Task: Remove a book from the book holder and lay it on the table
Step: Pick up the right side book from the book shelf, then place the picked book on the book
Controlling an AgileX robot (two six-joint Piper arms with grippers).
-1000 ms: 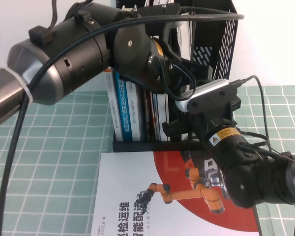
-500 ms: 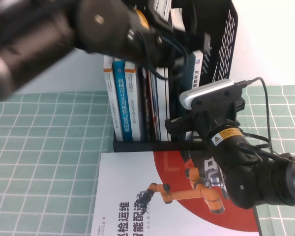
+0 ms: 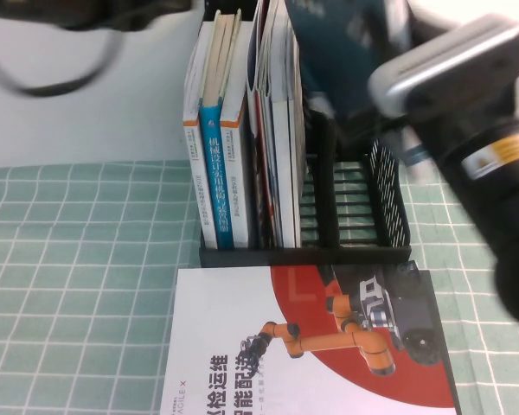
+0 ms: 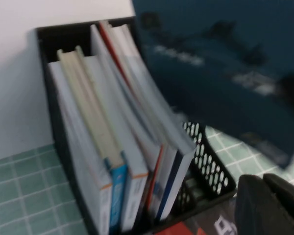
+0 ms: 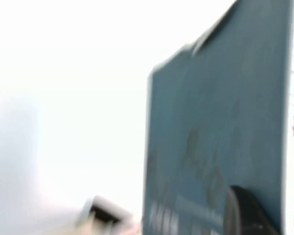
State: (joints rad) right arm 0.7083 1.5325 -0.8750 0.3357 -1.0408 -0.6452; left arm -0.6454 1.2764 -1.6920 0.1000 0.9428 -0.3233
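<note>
**Book's out of the holder and up in the air, right arm's got it**

Starting at the far left: the left arm [image 3: 60,13] is just showing as a dark blur along the top corner of the high view. The left gripper [image 4: 269,205] is hanging in the air on the front side of the book holder [image 3: 363,251], holding nothing. Its fingers look to be pressed together, though they're only peeking in at the edge of the wrist view, so that's a fair guess.

The desk [image 3: 86,259] is wearing its green cloth with the white grid. The holder is sitting on it near the middle, and a bunch of standing books [image 3: 242,130] is filling its left slots, including a blue-spined book [image 3: 212,173]. They're leaning a bit. The slots on the right side are standing bare. Flat on the desk right in front of the holder, a red-and-white book [image 3: 233,346] with an orange robot arm on the cover is lying face up, its top edge just beside the holder's base.

The book [image 3: 337,52] is hovering above those right slots, clear of the holder and well off the desk, showing a dark teal face and a white spine.

The right gripper [image 5: 250,215] is up there with it, its fingers [image 5: 241,208] clamping onto the book's lower part.
</note>
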